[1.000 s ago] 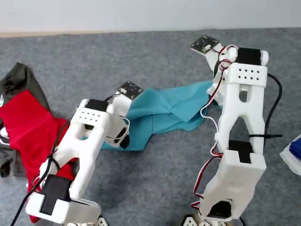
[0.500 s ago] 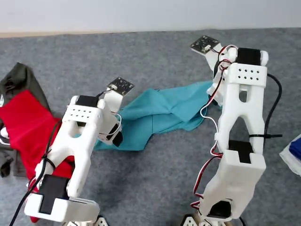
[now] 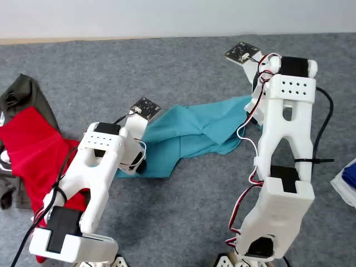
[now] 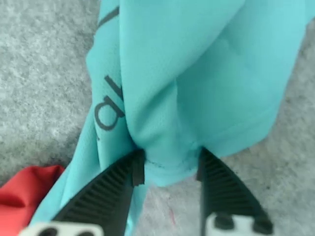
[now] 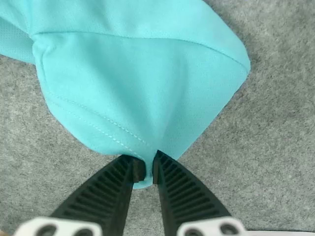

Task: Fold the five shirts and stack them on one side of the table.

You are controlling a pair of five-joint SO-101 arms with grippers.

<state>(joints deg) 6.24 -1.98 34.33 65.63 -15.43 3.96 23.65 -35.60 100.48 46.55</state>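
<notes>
Teal shirt [image 3: 189,136] lies rumpled mid-table, not yet folded. The left gripper [image 4: 167,164] is closing around a thick fold and the right gripper [image 5: 146,169] pinches a corner. Red shirt [image 3: 33,147] and olive shirt [image 3: 16,97] are heaped together (hardly stacked), so most folding seems left.

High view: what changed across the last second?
The left gripper, open over one end of the teal shirt, swung toward the red shirt and came partway back, without moving that end. The right gripper stayed clamped on the other end; red shirt unmoved.
</notes>
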